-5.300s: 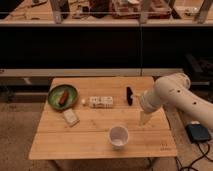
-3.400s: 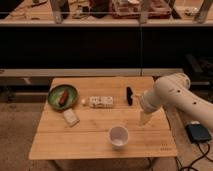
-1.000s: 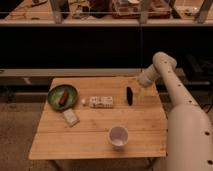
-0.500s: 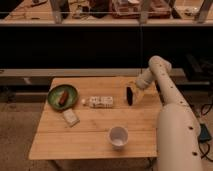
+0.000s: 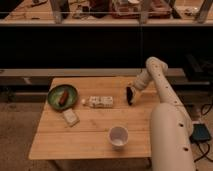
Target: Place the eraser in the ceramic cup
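The eraser (image 5: 129, 96), a small black oblong block, stands on the wooden table (image 5: 90, 145) right of centre, near the far edge. My gripper (image 5: 133, 89) is at the end of the white arm, right above and just right of the eraser, very close to its top. The ceramic cup (image 5: 118, 136), small, round and white, stands upright near the table's front edge, well in front of the eraser and a little to its left. It looks empty.
A white patterned bottle (image 5: 101, 101) lies left of the eraser. A green plate (image 5: 56, 101) holding a reddish item sits at the far left. A pale beige block (image 5: 70, 117) lies in front of it. My white arm (image 5: 170, 125) covers the table's right side.
The arm has stretched out from the table's right side towards the far edge, and the gripper has come down and left until it is right at the eraser. Nothing on the table has moved.
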Action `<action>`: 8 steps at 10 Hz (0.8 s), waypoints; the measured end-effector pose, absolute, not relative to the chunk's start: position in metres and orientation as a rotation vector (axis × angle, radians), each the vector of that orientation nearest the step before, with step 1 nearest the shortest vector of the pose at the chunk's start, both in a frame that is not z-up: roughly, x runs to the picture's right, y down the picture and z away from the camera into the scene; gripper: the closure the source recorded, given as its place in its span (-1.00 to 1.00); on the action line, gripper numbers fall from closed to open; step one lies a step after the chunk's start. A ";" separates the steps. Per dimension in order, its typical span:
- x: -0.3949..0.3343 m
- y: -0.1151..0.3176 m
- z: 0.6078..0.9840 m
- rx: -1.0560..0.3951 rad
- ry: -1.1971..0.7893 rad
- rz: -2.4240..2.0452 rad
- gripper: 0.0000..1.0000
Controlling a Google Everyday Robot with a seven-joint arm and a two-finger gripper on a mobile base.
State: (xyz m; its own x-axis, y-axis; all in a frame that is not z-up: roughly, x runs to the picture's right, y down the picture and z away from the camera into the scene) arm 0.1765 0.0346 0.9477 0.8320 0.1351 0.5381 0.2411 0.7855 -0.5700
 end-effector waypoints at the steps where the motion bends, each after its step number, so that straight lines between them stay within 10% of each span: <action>1: 0.178 0.032 0.947 -0.671 -0.596 -0.061 0.22; 5: 0.182 0.028 0.932 -0.670 -0.616 -0.070 0.98; 8: 0.158 0.028 0.894 -0.673 -0.767 -0.061 1.00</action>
